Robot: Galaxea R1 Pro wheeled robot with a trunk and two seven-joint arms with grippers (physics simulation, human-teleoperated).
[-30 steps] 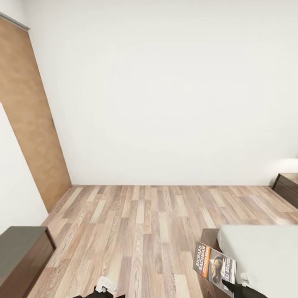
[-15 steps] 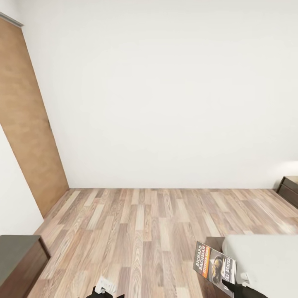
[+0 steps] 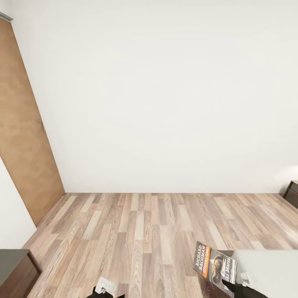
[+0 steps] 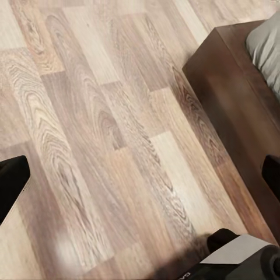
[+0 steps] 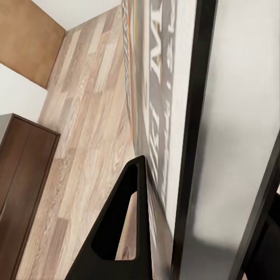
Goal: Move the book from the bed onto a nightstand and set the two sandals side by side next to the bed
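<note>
Book: the book [image 3: 214, 267] is held upright above the corner of the bed [image 3: 269, 269], cover toward the camera.
Right gripper: the right gripper [image 5: 166, 192] is clamped on the book's edge.
Left gripper: the left gripper [image 4: 140, 181] is spread wide above the wood floor [image 3: 140, 231], beside the bed frame.
Room: white wall [image 3: 165, 95], brown door [image 3: 22, 145].

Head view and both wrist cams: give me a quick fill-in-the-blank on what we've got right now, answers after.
1. The book is clamped in the ____ gripper.
2. The floor is made of wood ____.
3. The band on the book's cover is ____.
4. The left gripper hangs with its jaws ____ over the floor.

Answers: right; planks; orange; open
</note>
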